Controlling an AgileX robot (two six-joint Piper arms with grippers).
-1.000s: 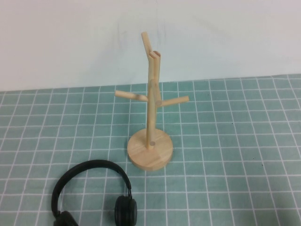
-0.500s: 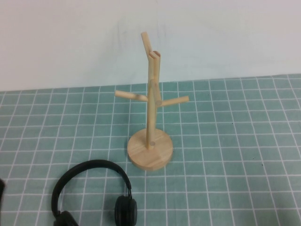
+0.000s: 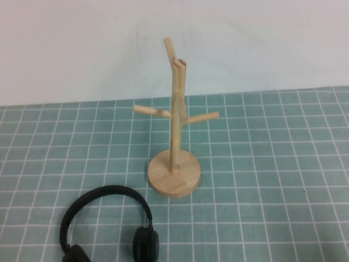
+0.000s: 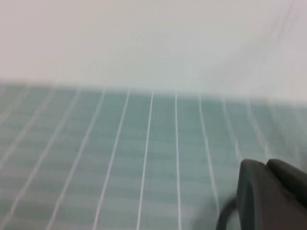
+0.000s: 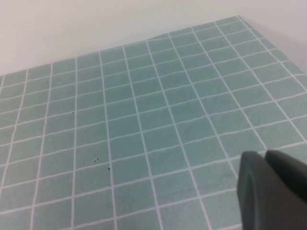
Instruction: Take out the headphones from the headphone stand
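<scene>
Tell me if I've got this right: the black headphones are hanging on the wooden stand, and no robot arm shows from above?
Not quite. In the high view the headphones lie flat on the green mat, in front of the stand, whose pegs are bare. No arm shows there; each wrist view shows only a dark corner of its gripper.
</scene>
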